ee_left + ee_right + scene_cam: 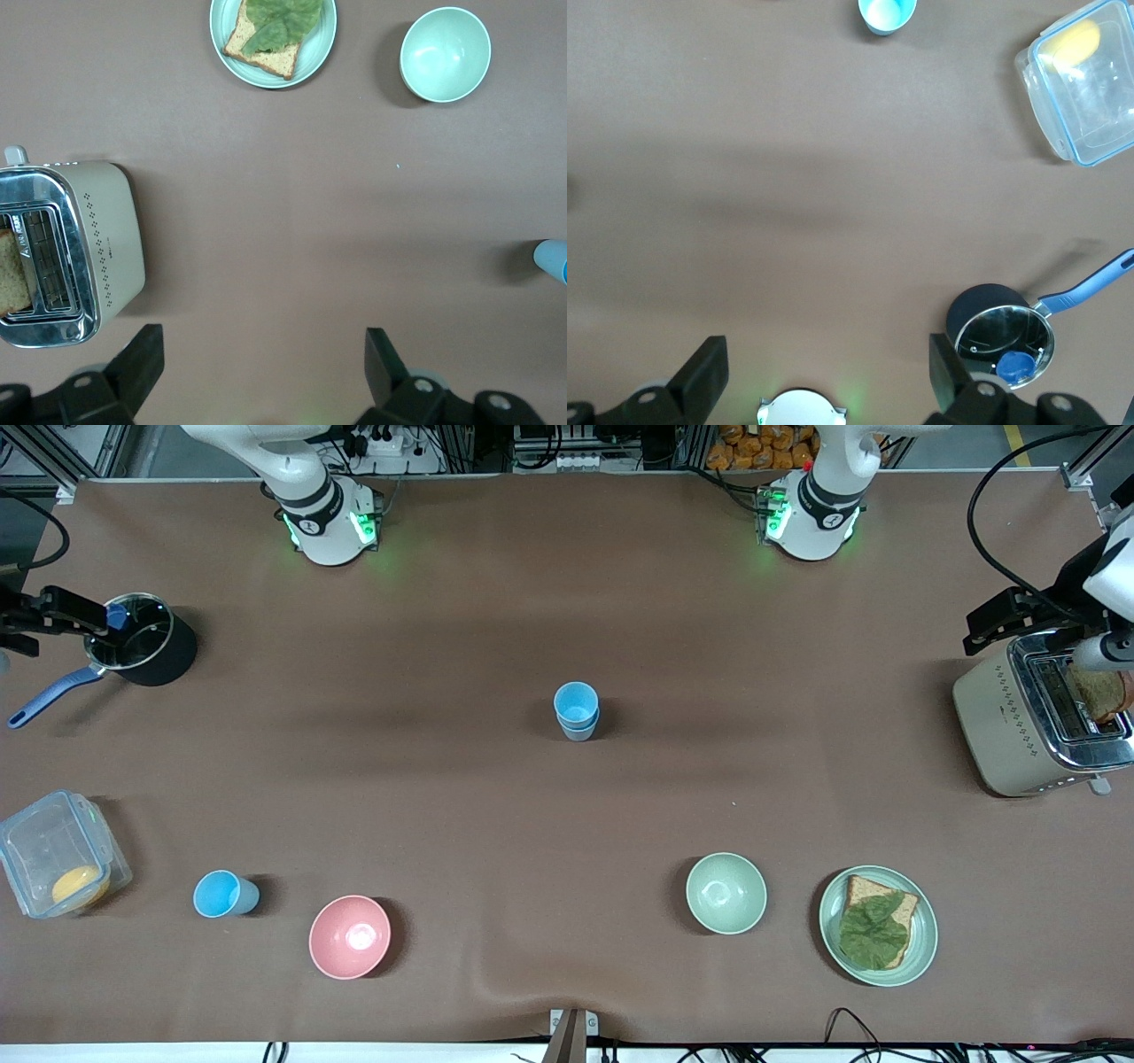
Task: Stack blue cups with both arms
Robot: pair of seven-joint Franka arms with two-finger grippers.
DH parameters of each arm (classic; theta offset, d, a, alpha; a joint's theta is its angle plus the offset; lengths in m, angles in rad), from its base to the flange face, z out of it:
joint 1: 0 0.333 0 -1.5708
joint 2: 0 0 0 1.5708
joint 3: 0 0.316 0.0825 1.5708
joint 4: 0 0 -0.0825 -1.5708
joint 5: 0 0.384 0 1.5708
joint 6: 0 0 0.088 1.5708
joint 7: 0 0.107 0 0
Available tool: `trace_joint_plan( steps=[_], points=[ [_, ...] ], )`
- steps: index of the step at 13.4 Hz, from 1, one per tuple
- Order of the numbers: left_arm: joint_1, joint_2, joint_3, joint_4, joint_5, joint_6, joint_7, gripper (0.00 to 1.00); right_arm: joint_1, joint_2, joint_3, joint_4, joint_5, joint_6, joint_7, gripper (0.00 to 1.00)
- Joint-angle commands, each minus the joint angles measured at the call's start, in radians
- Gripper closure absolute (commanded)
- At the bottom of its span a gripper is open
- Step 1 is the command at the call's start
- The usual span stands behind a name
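Clutter sits at the table edges. Toward the right arm's end: black saucepan [142,651] with a blue handle and a glass lid with a blue knob, clear lidded box [55,856] with something yellow in it, pink bowl [349,936] nearest the front camera. Toward the left arm's end: pale green bowl [726,893], green plate [877,926] with a slice of bread and a leaf on it, beige toaster [1028,713] with a slice of bread in one slot.

Cups: two blue cups already nested, the stack [577,710] upright mid-table, well apart from everything else (bright one on top, duller one under it). A third, lone blue cup [225,894] stands between the box and the pink bowl, near both, touching neither. Nothing stands between the stack and the lone cup, just bare brown table.

Arms: both pulled out to their own ends of the table, up in the air, neither touching a cup.
- Right gripper [84,615] is over the saucepan; fingers [707,367] spread wide in the right wrist view, nothing between them.
- Left gripper [1001,622] is over the toaster; fingers [142,359] also spread wide, nothing held. The stack just shows at the edge of the left wrist view.
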Motion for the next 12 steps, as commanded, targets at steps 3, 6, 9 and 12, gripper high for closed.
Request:
trace_joint_plan(
  steps=[3, 6, 9, 12],
  points=[
    [0.004, -0.032, -0.008, -0.044, 0.030, 0.039, 0.030, 0.00, 0.002, -0.035, -0.051, -0.041, -0.005, 0.053, -0.016, 0.00],
    [0.002, -0.015, -0.009, -0.028, 0.051, 0.040, 0.038, 0.00, -0.028, -0.068, -0.040, -0.090, -0.008, 0.075, -0.016, 0.00],
    [0.002, -0.003, -0.008, -0.007, 0.050, 0.039, 0.039, 0.00, -0.035, -0.071, -0.036, -0.090, -0.008, 0.076, -0.016, 0.00],
    [0.002, -0.001, -0.008, -0.007, 0.051, 0.039, 0.038, 0.00, -0.105, -0.068, 0.048, -0.090, -0.008, 0.078, -0.016, 0.00]
  ],
)
